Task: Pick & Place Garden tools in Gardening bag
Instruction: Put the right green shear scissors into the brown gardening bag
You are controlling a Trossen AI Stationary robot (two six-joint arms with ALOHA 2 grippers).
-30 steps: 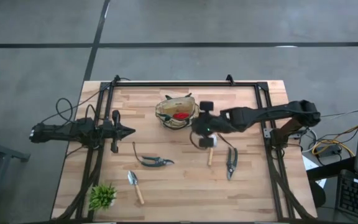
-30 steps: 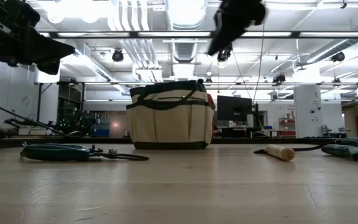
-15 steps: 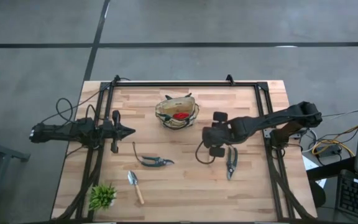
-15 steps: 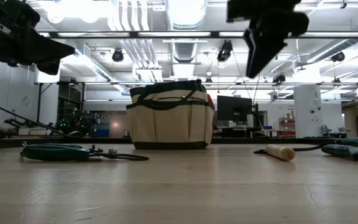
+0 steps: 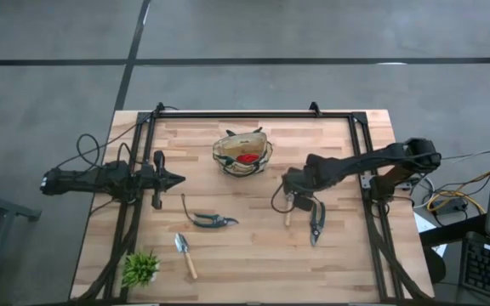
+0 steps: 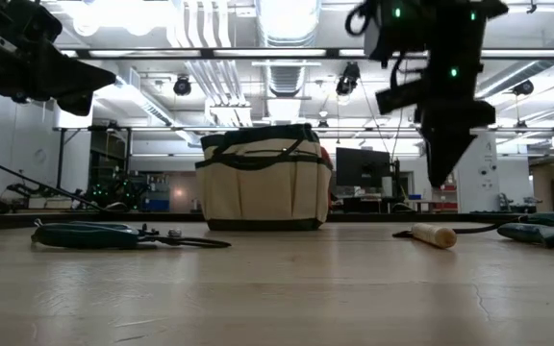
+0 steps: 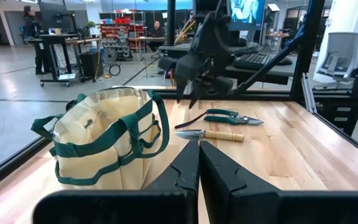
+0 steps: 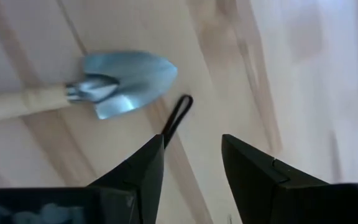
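The tan gardening bag [image 5: 242,153] with green trim stands at the table's far middle, with a red item [image 5: 247,158] inside; the bag also shows in the low view [image 6: 263,183]. My right gripper [image 8: 191,158] is open and points down above a silver-bladed trowel [image 8: 126,81] with a wooden handle [image 6: 434,234], touching nothing. Pruning shears [image 5: 316,223] lie just right of that trowel. A second pair of shears [image 5: 211,220] and a second trowel [image 5: 185,253] lie at the near left. My left gripper [image 7: 199,168] is shut and empty at the table's left, pointing right, past the bag's near side.
A spiky green plant [image 5: 140,268] stands at the near left corner. A black frame rail [image 5: 245,115] runs along the far edge and down both sides. A thin black loop [image 8: 176,118] lies on the wood beside the trowel's blade.
My right gripper has gone from beside the bag toward the table's right and near edges and down, and has tipped until its fingers point down over the trowel. The tools and the bag have not moved.
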